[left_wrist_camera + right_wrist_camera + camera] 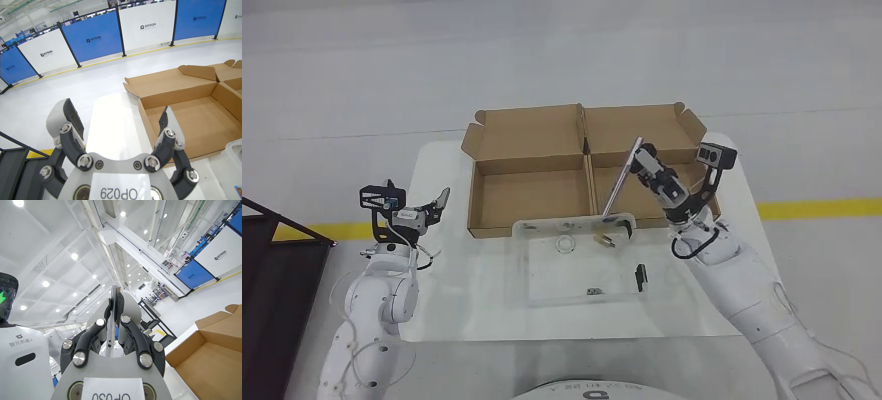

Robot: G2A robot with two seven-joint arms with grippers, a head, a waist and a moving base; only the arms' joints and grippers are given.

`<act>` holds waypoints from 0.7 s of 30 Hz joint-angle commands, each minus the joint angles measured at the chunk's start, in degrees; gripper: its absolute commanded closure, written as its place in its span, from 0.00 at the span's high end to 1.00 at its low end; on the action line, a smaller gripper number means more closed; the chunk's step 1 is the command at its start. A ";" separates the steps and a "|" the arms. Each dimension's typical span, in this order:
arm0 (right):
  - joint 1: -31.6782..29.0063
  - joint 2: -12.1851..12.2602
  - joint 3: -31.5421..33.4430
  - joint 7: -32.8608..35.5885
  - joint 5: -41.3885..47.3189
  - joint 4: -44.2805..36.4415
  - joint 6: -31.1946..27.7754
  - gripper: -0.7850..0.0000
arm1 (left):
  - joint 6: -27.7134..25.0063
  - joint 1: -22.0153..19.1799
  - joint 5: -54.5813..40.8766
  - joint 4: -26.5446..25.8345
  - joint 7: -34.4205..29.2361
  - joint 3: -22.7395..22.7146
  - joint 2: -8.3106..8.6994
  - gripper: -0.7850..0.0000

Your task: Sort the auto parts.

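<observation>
1. The left hand (430, 208) hung over the counter's (472, 300) left edge. Its fingers (72, 117) were spread wide, gripping and touching nothing.
2. Just beside it sat the left box (527, 195), a shallow cardboard one with its lid folded back.
3. In front of the boxes, nearer the robot, lay a clear tray (552, 280). It held a ring (566, 243), a brass-coloured part (602, 240), a black part (640, 277) and a small dark part (594, 291), each apart from the others.
4. A thin metal rod (620, 182) was held tilted above the left part of the right box (642, 125). Its upper end pointed away from the robot, and its lower end was near that box's front wall, by the tray's far rim.
5. The right hand (643, 155) was clamped on the rod near its upper end. In the right wrist view both pads (120, 302) pressed the rod's sides, a short tip stood out past the fingertips, and the rest ran back past the palm.
6. The right box stood against the left box, side by side, with its lid folded back too.
</observation>
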 commanded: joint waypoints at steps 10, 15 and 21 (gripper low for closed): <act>-5.55 -0.06 8.12 -10.85 -11.70 1.10 0.98 0.00 | 0.00 0.00 0.00 0.00 0.00 0.00 0.00 1.00; -11.90 0.39 16.00 -19.17 -20.86 -1.62 6.71 0.00 | 0.00 0.00 0.00 0.00 0.00 0.00 0.00 1.00; -15.94 0.35 22.03 -26.80 -24.65 -1.18 14.13 0.00 | 0.00 0.00 0.00 0.00 0.00 0.00 0.00 1.00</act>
